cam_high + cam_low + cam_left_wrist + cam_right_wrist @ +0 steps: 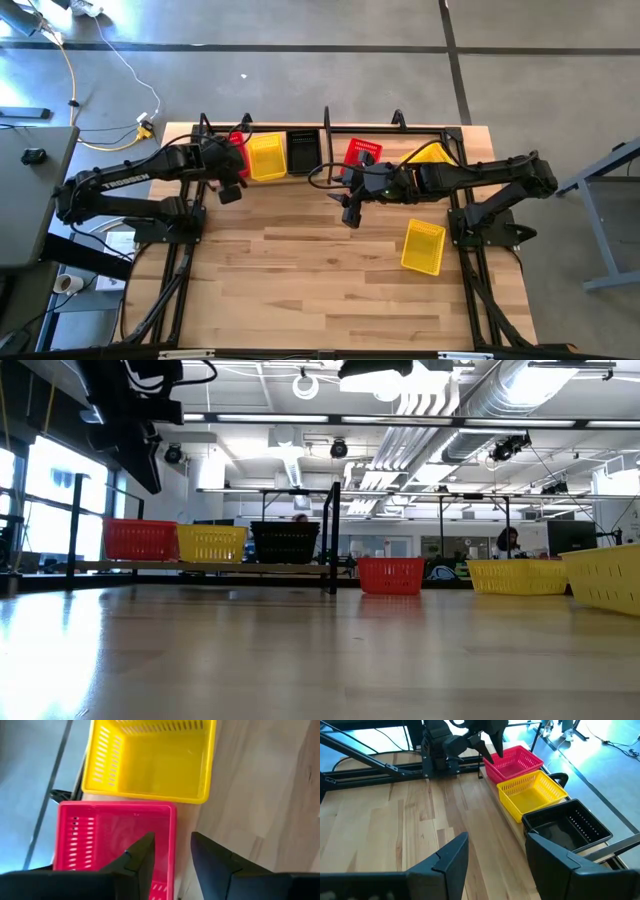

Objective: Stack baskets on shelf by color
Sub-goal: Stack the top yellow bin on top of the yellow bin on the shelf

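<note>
On the shelf [200, 567] at the table's far edge, left of its divider [334, 540], a red basket [115, 845], a yellow basket [150, 760] and a black basket [567, 827] stand in a row on their bases. Right of the divider stand another red basket [362, 153] and a yellow basket [430, 155], half hidden by the right arm. A third yellow basket [423, 246] lies on the tabletop. My left gripper [172, 840] hangs open above the red basket's near wall, touching nothing. My right gripper [497, 845] is open over mid-table [350, 212].
The shelf's black tube frame [325, 125] and upright posts stand along the far edge. Bare slatted wood [320, 290] spreads over the table's near half. Cables lie on the floor beyond the far-left corner. A person [508, 542] shows far off in the room.
</note>
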